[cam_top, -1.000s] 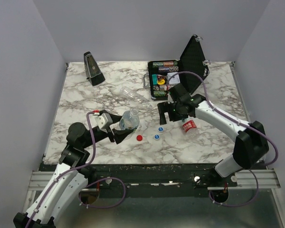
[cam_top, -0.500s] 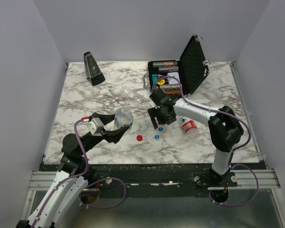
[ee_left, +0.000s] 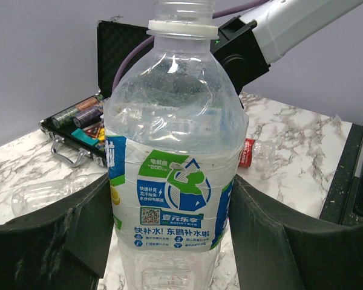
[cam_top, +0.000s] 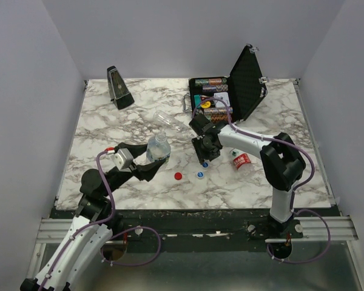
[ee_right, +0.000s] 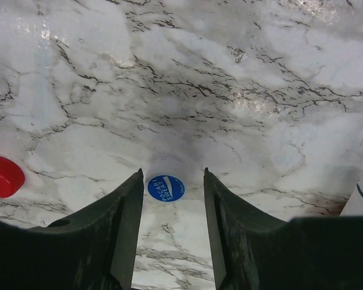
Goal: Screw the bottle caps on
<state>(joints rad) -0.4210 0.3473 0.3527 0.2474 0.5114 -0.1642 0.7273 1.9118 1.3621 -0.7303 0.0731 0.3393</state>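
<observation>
An uncapped clear bottle with a blue and green label [cam_top: 159,148] [ee_left: 172,181] stands upright left of centre. My left gripper [cam_top: 150,165] [ee_left: 169,187] is shut on its sides. A red cap [cam_top: 178,176] [ee_right: 3,176] and two blue-and-white caps [cam_top: 200,175] [cam_top: 205,164] lie on the marble in front of it. My right gripper [cam_top: 204,154] [ee_right: 172,175] points down at the farther blue cap [ee_right: 166,186]. That cap lies between the fingertips beside the left finger, with a gap to the right finger.
A bottle with a red label [cam_top: 241,160] lies right of the caps. A clear bottle [cam_top: 173,121] lies behind the held one. An open black case of chips [cam_top: 221,97] stands at the back, and a metronome [cam_top: 119,88] at the back left.
My right gripper has swung left and down over the blue cap, and its jaws have narrowed round it. My left arm has drawn the held bottle slightly left and back.
</observation>
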